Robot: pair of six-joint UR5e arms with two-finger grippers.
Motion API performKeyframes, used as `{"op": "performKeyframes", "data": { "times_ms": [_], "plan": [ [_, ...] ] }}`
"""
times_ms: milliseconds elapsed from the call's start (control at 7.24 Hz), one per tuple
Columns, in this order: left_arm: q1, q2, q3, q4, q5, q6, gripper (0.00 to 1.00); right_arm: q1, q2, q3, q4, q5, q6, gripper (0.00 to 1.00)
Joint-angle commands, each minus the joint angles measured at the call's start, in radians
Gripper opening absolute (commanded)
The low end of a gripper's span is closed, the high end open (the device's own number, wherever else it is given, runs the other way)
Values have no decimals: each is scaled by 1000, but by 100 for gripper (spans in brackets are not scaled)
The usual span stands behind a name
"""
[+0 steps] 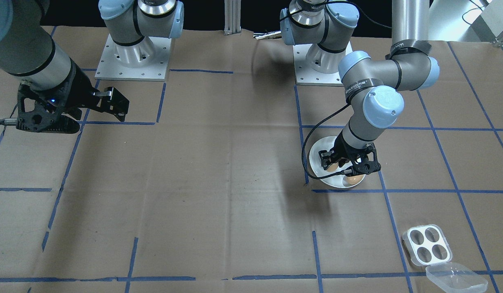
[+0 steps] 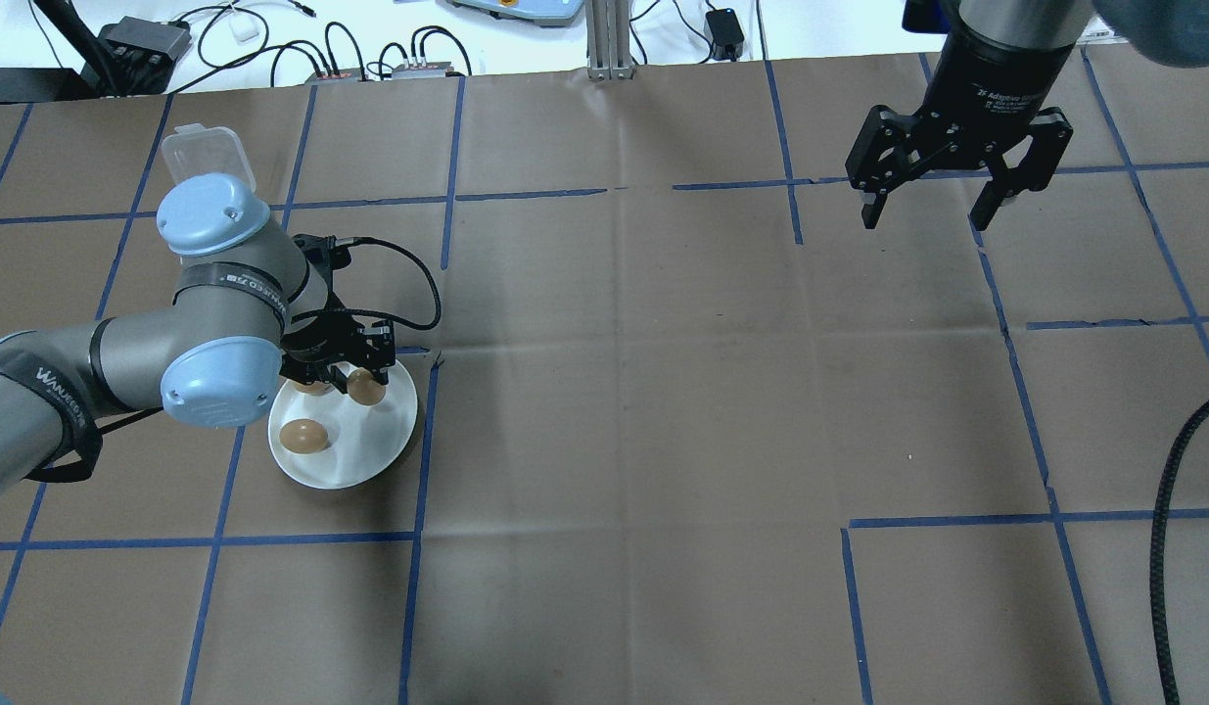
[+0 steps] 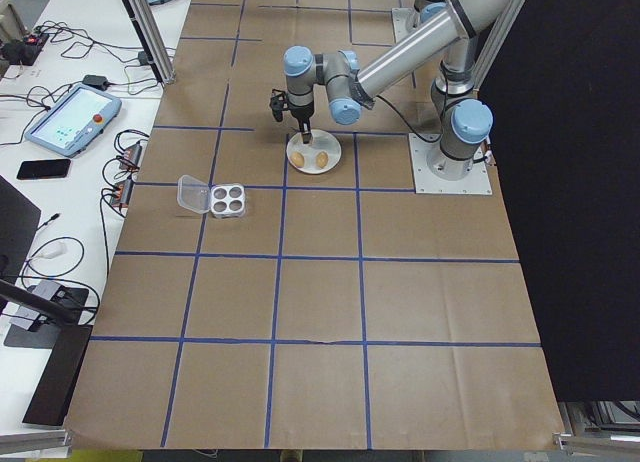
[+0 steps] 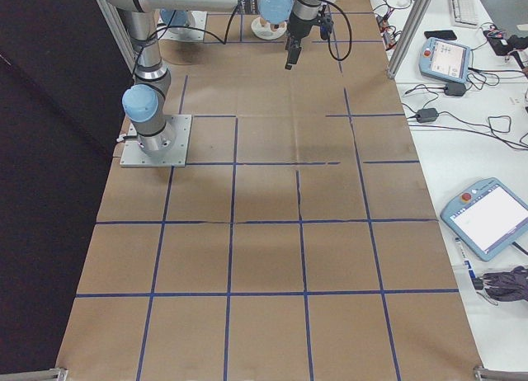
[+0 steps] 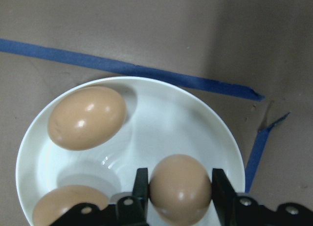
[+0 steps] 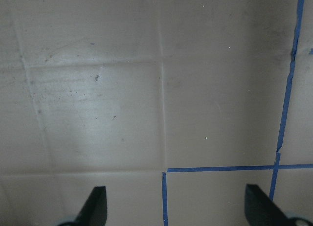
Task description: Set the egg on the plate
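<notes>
The white plate (image 5: 161, 113) holds three brown eggs in the left wrist view. One egg (image 5: 87, 117) lies at the far left, another (image 5: 63, 206) at the bottom left is partly hidden. My left gripper (image 5: 180, 192) is shut on the third egg (image 5: 180, 189), low over the plate near its rim. From overhead, the left gripper (image 2: 364, 377) sits over the plate (image 2: 369, 450). My right gripper (image 2: 927, 211) hangs open and empty, far from the plate above bare table.
A white four-hole egg tray (image 1: 427, 245) with its lid (image 1: 456, 278) folded open lies by the table edge on my left, away from the plate. Blue tape lines cross the brown paper table (image 2: 624, 392). Cables and devices lie beyond the far edge.
</notes>
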Motion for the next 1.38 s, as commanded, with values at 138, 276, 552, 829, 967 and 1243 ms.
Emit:
{"op": "performKeyframes", "data": {
  "times_ms": [138, 276, 552, 829, 967, 1243],
  "plan": [
    [3, 51, 56, -46, 8, 25, 99, 0, 0, 0, 0, -1, 0, 100],
    [3, 87, 108, -155, 10, 24, 99, 0, 0, 0, 0, -1, 0, 100],
    [-6, 190, 223, -408, 10, -4, 99, 0, 0, 0, 0, 0, 0, 100],
    [-54, 250, 304, -521, 10, -79, 99, 0, 0, 0, 0, -1, 0, 100],
    [-101, 243, 364, -553, 13, -99, 99, 0, 0, 0, 0, -1, 0, 100],
    [-128, 240, 416, -591, 11, -99, 99, 0, 0, 0, 0, 0, 0, 100]
  ]
}}
